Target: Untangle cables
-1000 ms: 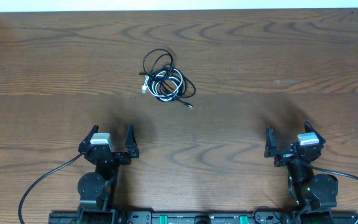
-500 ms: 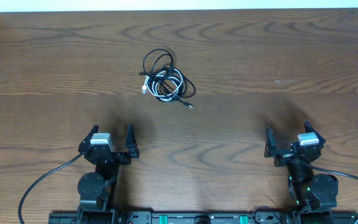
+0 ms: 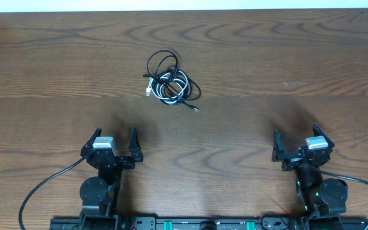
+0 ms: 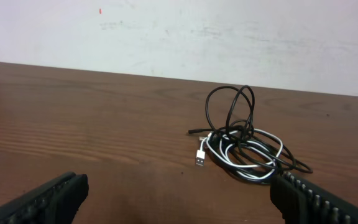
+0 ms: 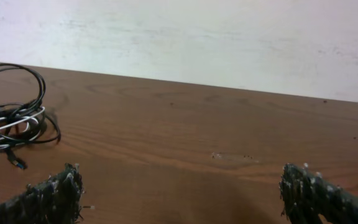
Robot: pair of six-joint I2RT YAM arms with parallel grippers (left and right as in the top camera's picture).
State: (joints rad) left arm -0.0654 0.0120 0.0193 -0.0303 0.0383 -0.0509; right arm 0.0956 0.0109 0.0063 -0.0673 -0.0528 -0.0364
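Left arm [image 3: 98, 188] and right arm [image 3: 324, 191], at seven and five o'clock: matte black, each trailing a thick black base cable [image 3: 43, 181]. Left gripper [image 3: 114, 135] and right gripper [image 3: 296, 133] have ridged black fingers [image 4: 48, 198] and a silver-grey block [image 3: 104, 142].

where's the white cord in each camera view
Overhead: white cord lies in the bundle, upper centre-left.
Left wrist: white cord is right of centre, its plug end pointing down.
Right wrist: white cord is at the left edge, partly cut off.
Shared landmark: the black cord looped around it.
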